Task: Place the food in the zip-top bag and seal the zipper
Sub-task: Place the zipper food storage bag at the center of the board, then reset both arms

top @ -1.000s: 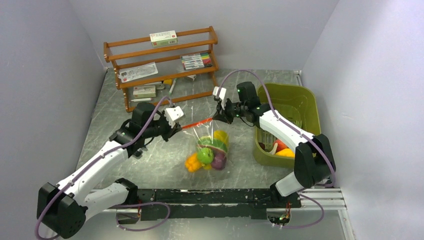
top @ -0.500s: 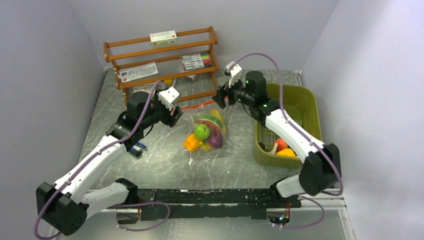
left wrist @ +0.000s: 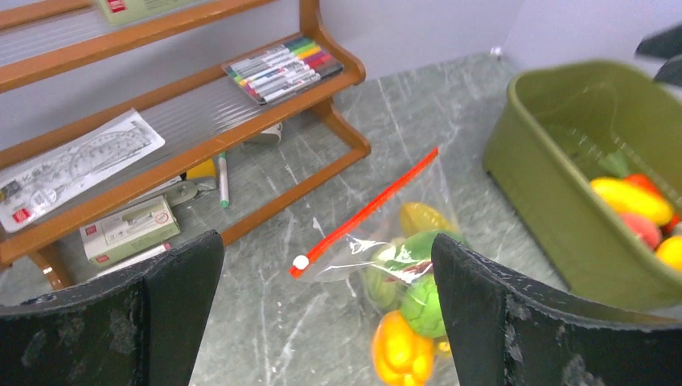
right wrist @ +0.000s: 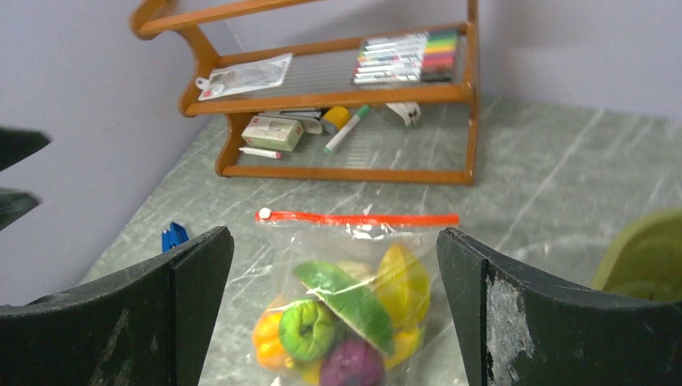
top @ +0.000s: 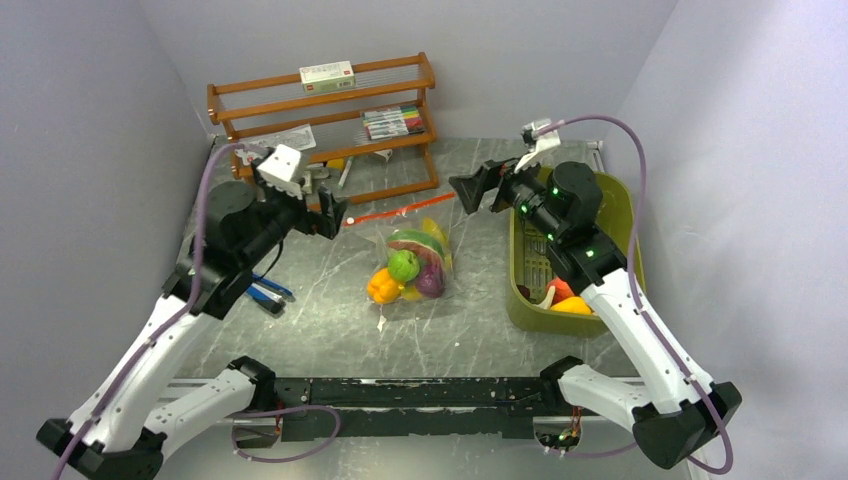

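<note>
Food [top: 405,268], a heap of glossy green, orange, yellow and purple pieces, fills the near end of the zip-top bag [right wrist: 306,241], which lies flat on the bench [top: 320,320] midway between the two arms. Past the heap, the clear film runs back to the zipper [top: 398,210], a straight red-orange strip along the bag's far edge. Its long axis runs left to right, with the right end a little farther back, and a small white slider [left wrist: 300,262] sits at its left end. The left jaws hang just off that left end and the right jaws just off the right end. Both are raised above the bench, turned inward toward the bag, spread wide and holding nothing. The strip looks flat and closed, though the film is too clear to be sure. If it needs another pass, the left arm seems better placed, since the slider is on its side. Right of the bag, an olive-green bin [left wrist: 547,185] holds more orange, yellow and red pieces [top: 570,300], so filling may not be finished. Farthest back, a wooden rack [top: 320,130] carries marker pens [top: 392,122].
</note>
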You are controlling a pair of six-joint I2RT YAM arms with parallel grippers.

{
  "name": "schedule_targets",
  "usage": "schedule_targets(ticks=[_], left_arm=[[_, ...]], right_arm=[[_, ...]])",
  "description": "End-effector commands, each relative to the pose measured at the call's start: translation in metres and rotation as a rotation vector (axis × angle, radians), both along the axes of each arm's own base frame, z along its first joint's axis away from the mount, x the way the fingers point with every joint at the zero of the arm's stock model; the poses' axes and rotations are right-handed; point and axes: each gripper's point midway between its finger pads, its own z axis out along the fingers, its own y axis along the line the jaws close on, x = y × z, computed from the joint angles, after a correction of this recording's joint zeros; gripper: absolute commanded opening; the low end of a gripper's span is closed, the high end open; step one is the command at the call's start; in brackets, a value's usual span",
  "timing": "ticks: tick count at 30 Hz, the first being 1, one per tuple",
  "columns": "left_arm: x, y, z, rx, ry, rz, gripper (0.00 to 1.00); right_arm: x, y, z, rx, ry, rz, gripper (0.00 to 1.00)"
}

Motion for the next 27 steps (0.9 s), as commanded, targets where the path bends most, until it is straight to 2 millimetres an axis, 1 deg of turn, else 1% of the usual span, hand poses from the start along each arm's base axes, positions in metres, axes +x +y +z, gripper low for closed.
schedule_targets(ticks=[1, 4, 8, 11, 14, 17, 21, 27], left_arm=[[-0.016, 0.017, 0.008, -0.143, 0.060, 0.089, 0.99], [-0.026, 0.016, 0.004, -0.167, 0.075, 0.068, 0.99], [-0.029, 0.021, -0.012, -0.193, 0.104, 0.100, 0.99], [-0.033, 0.024, -0.019, -0.223, 0.132, 0.117, 0.99], [-0.037, 0.022, -0.021, -0.275, 0.148, 0.112, 0.99], [-0.041, 0.019, -0.021, -0.292, 0.153, 0.091, 0.99], [-0.044, 0.020, -0.021, -0.289, 0.160, 0.092, 0.99], [-0.045, 0.023, -0.023, -0.278, 0.156, 0.097, 0.99]], right_arm=[[-0.006, -0.026, -0.015, 0.072, 0.205, -0.175, 1.00], [-0.012, -0.038, -0.017, 0.078, 0.232, -0.233, 1.00], [-0.019, -0.042, -0.022, 0.099, 0.220, -0.239, 1.00], [-0.023, -0.045, -0.024, 0.119, 0.218, -0.248, 1.00], [-0.024, -0.051, -0.025, 0.119, 0.221, -0.279, 1.00], [-0.026, -0.055, -0.024, 0.131, 0.219, -0.301, 1.00], [-0.028, -0.056, -0.020, 0.147, 0.202, -0.297, 1.00], [-0.027, -0.062, -0.021, 0.167, 0.216, -0.336, 1.00]])
